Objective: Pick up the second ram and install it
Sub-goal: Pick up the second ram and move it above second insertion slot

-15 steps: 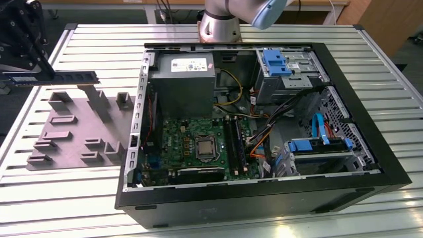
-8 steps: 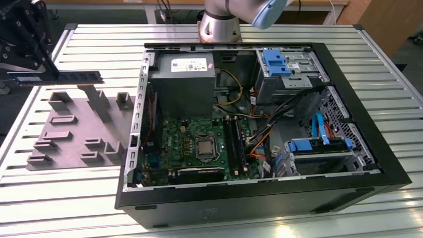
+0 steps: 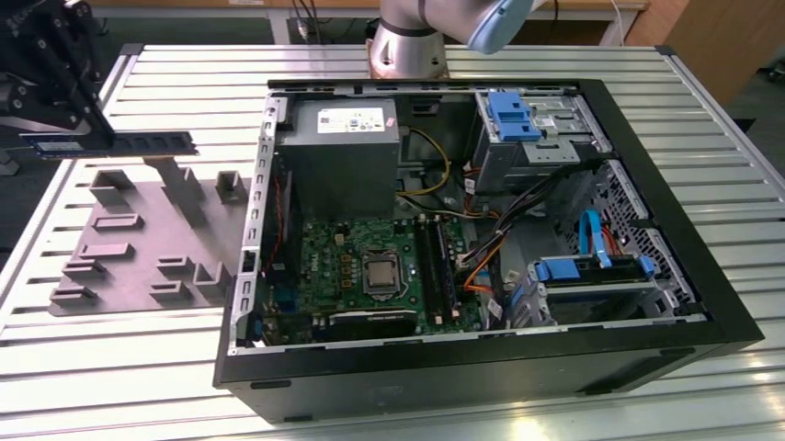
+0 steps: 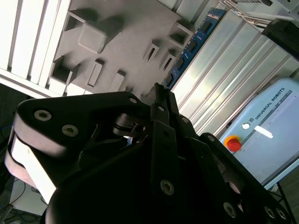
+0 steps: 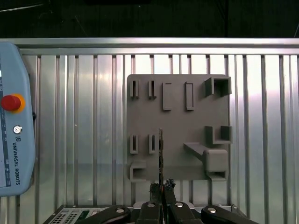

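Ram (image 3: pixel 117 143): long thin flat stick, dark blue-green board with a row of black chips and a small pale label near its left end. It sits in the upper left of the exterior frame, lying level with its long edge left-right and its flat face toward the camera, above the grey tray (image 3: pixel 135 230) and outside the case. The gripper (image 5: pixel 161 189) is clamped on its middle; in the first wrist view the ram (image 5: pixel 160 156) shows edge-on as a thin dark line over the tray, and in the second wrist view (image 4: pixel 191 45) as a blue strip with chips.
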{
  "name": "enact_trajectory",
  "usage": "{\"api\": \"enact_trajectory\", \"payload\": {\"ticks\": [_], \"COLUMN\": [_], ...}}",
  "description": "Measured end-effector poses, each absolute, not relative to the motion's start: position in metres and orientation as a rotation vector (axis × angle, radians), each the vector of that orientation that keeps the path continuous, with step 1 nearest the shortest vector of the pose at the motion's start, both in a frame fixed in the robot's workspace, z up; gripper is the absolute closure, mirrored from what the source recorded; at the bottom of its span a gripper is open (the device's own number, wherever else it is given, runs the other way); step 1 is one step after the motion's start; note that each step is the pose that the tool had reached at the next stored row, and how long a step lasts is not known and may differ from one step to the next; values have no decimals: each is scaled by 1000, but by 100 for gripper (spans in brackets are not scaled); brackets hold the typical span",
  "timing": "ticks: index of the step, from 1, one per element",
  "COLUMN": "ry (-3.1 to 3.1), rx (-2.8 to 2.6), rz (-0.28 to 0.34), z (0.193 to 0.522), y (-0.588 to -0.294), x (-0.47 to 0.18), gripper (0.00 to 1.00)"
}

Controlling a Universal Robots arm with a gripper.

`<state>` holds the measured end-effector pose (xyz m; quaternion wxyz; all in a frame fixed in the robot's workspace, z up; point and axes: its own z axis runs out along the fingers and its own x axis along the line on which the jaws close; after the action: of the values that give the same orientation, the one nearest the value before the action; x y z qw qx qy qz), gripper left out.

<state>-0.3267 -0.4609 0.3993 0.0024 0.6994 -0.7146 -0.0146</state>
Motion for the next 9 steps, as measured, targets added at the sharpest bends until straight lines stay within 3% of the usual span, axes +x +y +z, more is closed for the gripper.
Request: {"api": "enact_trajectory", "payload": {"ticks": [9], "ry": [-2241], "rx": [2194], "rz": [-46], "z": [399], "y": [-461], "x": [-324], "gripper": [86]}}
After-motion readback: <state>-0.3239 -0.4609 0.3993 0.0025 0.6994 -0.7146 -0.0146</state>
